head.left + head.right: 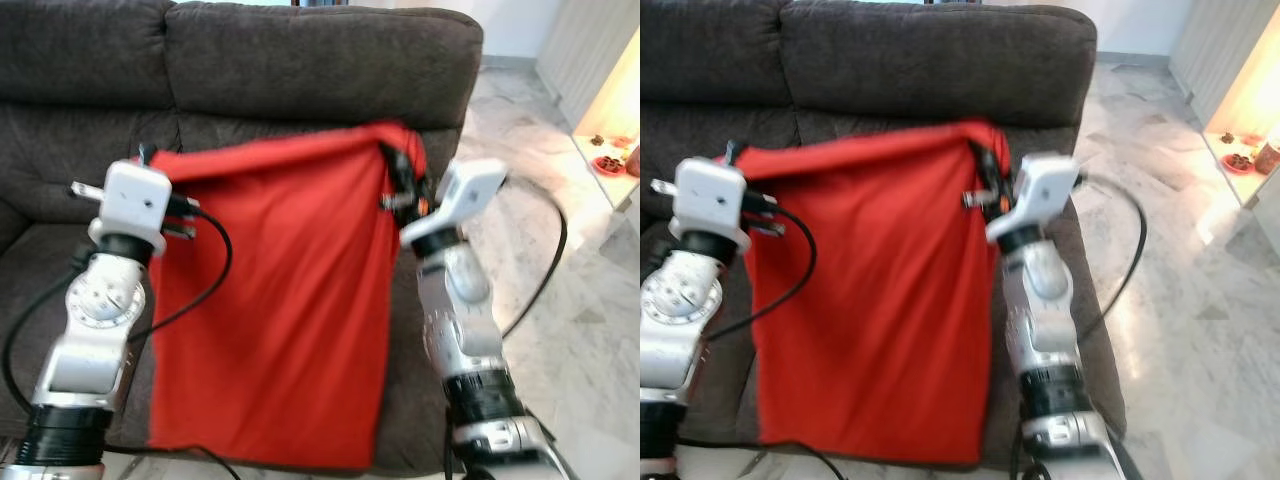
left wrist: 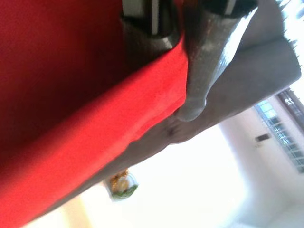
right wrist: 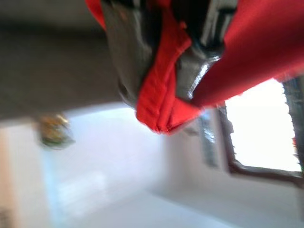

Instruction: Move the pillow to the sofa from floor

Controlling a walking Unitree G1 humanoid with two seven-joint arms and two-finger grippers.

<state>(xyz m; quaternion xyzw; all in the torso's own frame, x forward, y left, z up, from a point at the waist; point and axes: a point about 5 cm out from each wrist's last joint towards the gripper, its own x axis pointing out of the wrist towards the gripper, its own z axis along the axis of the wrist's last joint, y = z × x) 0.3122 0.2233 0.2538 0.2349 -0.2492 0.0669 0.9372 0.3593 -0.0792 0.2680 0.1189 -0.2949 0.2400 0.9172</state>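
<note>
The red pillow (image 1: 275, 310) is held up in front of the dark sofa (image 1: 300, 70), hanging like a limp sheet between the two arms, its lower hem down near the front of the seat. The left end effector (image 1: 165, 195) is clamped onto the upper left corner; in the left wrist view the fabric edge is seen pinched between the fingers (image 2: 209, 57). The right end effector (image 1: 400, 185) is closed on the upper right corner, a bunched fold of red cloth being squeezed between its fingers (image 3: 137, 57).

Risk is judged to lie in those small corner grips: only a narrow hem is caught on each side, so a sharp swing or an uneven lift could pull a corner free and let the pillow drop back to the floor (image 1: 560, 330). A snag is also possible, since a black cable (image 1: 215, 270) is looped across the cloth by the left wrist.

For room, the seat cushion (image 1: 40, 260) lies open behind and to the left of the hanging cloth, with the backrest well above it. The sofa's right arm edge (image 1: 455, 170) sits just beside the right end effector, so drift that way would be best avoided; beyond it, marble floor is open.
</note>
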